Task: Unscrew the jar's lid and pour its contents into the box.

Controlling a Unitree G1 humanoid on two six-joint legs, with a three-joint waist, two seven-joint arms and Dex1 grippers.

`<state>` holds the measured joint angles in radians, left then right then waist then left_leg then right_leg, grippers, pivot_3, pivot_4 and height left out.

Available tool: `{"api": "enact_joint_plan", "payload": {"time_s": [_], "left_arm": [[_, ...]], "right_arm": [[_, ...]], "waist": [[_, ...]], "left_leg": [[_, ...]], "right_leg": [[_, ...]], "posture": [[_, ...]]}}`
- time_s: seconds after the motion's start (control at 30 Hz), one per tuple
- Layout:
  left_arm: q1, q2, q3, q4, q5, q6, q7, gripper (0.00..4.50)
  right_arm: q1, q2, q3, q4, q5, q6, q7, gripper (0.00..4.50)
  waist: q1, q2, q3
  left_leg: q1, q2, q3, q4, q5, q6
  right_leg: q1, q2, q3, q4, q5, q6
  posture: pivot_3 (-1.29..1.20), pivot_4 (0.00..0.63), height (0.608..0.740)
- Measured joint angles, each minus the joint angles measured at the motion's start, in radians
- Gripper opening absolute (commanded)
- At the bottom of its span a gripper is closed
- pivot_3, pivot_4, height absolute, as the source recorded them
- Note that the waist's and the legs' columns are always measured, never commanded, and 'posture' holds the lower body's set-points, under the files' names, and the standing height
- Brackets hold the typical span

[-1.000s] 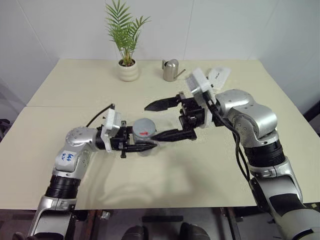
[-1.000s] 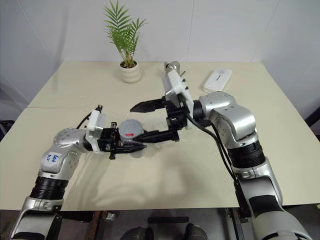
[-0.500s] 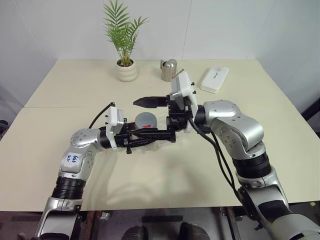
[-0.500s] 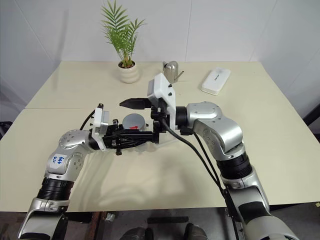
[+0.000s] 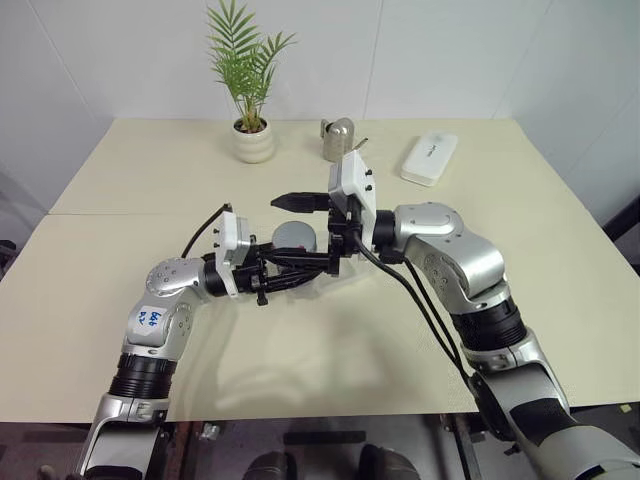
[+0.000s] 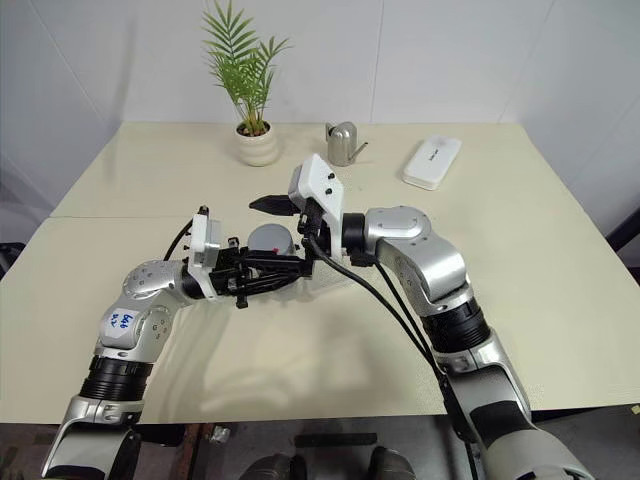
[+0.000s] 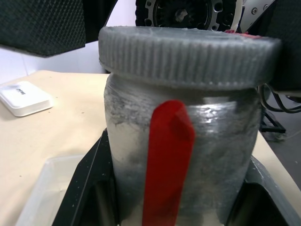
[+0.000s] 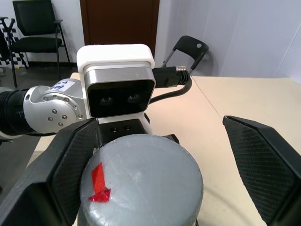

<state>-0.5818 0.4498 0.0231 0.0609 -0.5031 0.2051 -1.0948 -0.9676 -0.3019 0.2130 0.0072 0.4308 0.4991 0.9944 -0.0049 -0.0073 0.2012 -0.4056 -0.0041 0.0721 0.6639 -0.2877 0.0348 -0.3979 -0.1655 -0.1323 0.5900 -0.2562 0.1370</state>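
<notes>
Left gripper (image 5: 285, 278) is clamped on the body of the jar (image 7: 181, 155), holding it upright above the cream table (image 5: 330, 340), roughly mid-table in front of the robot. Left wrist view: black pads hug both sides of the greyish translucent body, the red label stripe (image 7: 167, 160) facing the camera.

The lid (image 8: 141, 181), a grey ribbed screw cap with a small red mark on top, sits on the jar. Already turned, by the look of it.

Right gripper (image 5: 300, 232) stands wide, its two black fingers straddling the lid, one on each side, one against the ribbed edge, the other clear of it. Right wrist view: one finger (image 8: 70, 160) is against the cap, the other well off it.

The box (image 7: 44, 188), a shallow clear tray, lies on the table just beyond and below the jar. Contents cannot be made out through the cloudy wall.

Far side of table: potted palm (image 5: 250, 95), metal watering can (image 5: 340, 140), white oblong case (image 5: 430, 158). None in the way.

Step in hand, as I judge it: positioning for the unscrew. Next move calls for the right fingers to close squarely on the lid rim, centred, then twist while the left grip holds firm. An off-centre pinch may slip on the ribs or tilt the jar.
</notes>
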Motion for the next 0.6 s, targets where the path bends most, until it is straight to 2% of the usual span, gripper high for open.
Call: {"api": "enact_joint_plan", "payload": {"time_s": [0.13, 0.4, 0.6], "left_arm": [[-0.002, -0.002, 0.000, 0.001, 0.000, 0.000, 0.003, 1.93], [-0.002, -0.002, 0.008, 0.004, -0.001, 0.004, 0.017, 1.93], [0.002, -0.001, 0.016, -0.009, -0.007, 0.003, -0.003, 1.93]], "right_arm": [[-0.009, -0.019, -0.003, 0.013, 0.006, -0.006, 0.025, 4.45], [0.010, -0.154, -0.037, 0.039, 0.034, -0.042, 0.131, 4.45], [0.025, -0.258, -0.149, 0.183, 0.007, -0.054, 0.122, 4.45]], "waist": [[0.001, 0.000, 0.000], [0.001, 0.000, 0.000], [0.003, 0.000, 0.000]], "left_leg": [[0.000, 0.000, 0.000, 0.000, 0.000, 0.000], [0.000, 0.000, 0.000, 0.000, 0.000, 0.000], [0.000, 0.000, 0.001, 0.000, 0.000, 0.000]], "right_leg": [[0.000, 0.000, 0.000, 0.000, 0.000, 0.000], [0.000, 0.000, 0.000, 0.000, 0.000, 0.000], [0.000, 0.000, 0.000, -0.001, 0.000, 0.000]], "posture": [[0.00, 0.150, 0.740], [0.00, 0.150, 0.740], [0.00, 0.150, 0.740]]}}
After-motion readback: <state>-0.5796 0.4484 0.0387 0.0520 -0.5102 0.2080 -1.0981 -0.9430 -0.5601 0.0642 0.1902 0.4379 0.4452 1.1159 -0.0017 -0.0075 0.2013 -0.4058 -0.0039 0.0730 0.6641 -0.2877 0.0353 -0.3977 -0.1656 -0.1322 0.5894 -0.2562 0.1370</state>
